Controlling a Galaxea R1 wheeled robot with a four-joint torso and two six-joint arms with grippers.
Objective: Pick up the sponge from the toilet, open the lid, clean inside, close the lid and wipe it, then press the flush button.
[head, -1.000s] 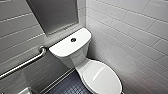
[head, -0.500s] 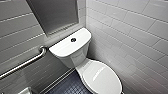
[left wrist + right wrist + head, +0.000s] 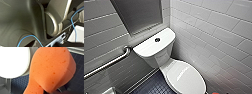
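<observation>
Sponge (image 3: 52, 70) is clamped in the right pincer (image 3: 51, 91). Most of the pad sticks out free, likely so a broad face can wipe. Pincer hangs over dark tiled floor (image 3: 80, 75), low and just beside the toilet (image 3: 159, 53). Lid (image 3: 185, 77) lies near the pincer, shut flat on the bowl and not yet opened. Flush button (image 3: 157, 39) sits well beyond the pincer, mid tank top.
</observation>
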